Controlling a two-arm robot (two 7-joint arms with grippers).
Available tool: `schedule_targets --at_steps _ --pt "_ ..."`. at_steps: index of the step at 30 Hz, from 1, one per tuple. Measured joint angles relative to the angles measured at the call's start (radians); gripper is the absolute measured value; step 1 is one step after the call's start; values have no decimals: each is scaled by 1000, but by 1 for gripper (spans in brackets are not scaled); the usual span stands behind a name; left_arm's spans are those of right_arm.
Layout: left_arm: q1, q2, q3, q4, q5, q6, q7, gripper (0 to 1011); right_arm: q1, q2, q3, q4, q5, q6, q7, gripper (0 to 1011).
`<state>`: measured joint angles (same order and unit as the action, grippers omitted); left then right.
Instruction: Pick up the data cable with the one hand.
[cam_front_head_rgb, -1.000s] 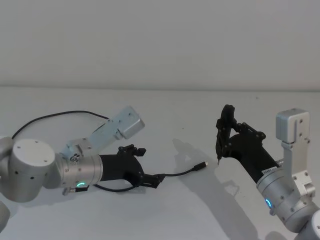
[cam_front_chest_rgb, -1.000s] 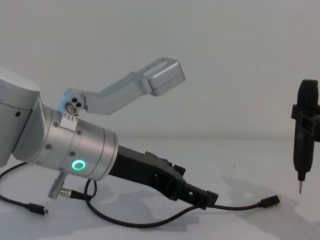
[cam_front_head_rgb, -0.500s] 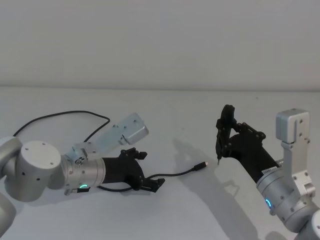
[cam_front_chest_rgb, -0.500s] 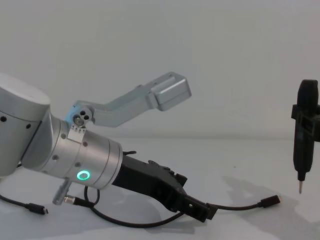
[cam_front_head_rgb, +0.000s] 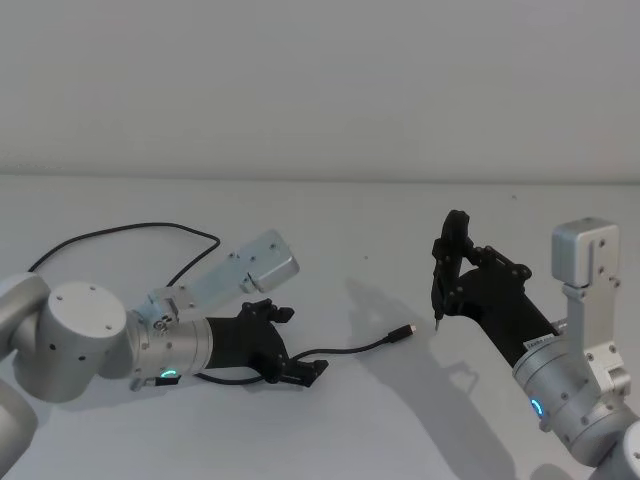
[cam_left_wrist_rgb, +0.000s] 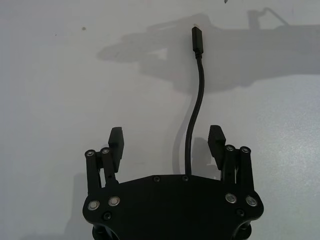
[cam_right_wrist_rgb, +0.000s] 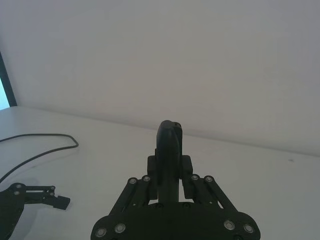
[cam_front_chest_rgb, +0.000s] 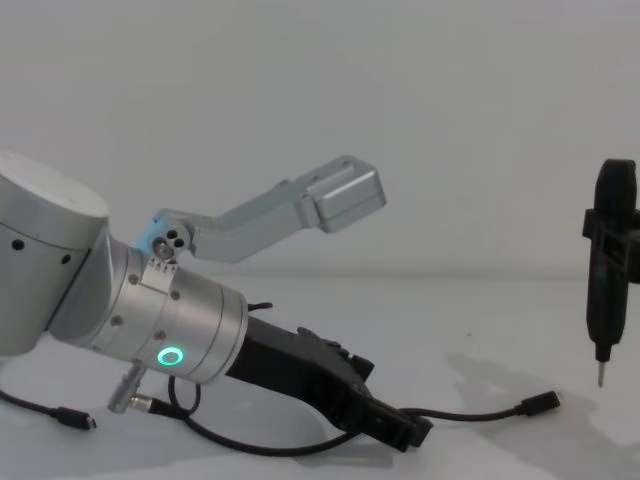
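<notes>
The data cable is a thin black cord lying on the white table, its small plug pointing toward the right arm. My left gripper, black on a silver wrist with a green ring, sits low over the cable and is open. In the left wrist view the cable runs between the spread fingers, nearer one of them, out to the plug. From the chest view the left gripper is at table level over the cord.
My right gripper is held up at the right, shut on a slim upright black device with a metal tip. The cable's far part loops behind the left arm. A second plug lies near the left edge.
The left arm has sunk lower over the cable, fingers still open. The right arm and its device have not moved.
</notes>
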<state>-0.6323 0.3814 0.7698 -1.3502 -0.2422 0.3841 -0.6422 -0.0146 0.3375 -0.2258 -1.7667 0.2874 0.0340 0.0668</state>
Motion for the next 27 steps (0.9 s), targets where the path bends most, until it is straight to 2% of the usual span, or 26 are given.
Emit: schedule_targets --at_steps 5,10,17,21,23,27 --pt "-2 -2 1 5 3 0 -2 913 0 0 0 0 0 0 0 274" --pt "-3 -4 1 7 5 0 -3 781 0 0 0 0 0 0 0 274" --pt "-3 -5 2 10 7 0 -4 571 0 0 0 0 0 0 0 274" --pt "-4 -5 2 11 8 0 -4 403 0 0 0 0 0 0 0 275" --pt "-4 -5 2 11 8 0 -4 370 0 0 0 0 0 0 0 275" --pt "-4 -6 2 12 8 1 -5 209 0 0 0 0 0 0 0 274"
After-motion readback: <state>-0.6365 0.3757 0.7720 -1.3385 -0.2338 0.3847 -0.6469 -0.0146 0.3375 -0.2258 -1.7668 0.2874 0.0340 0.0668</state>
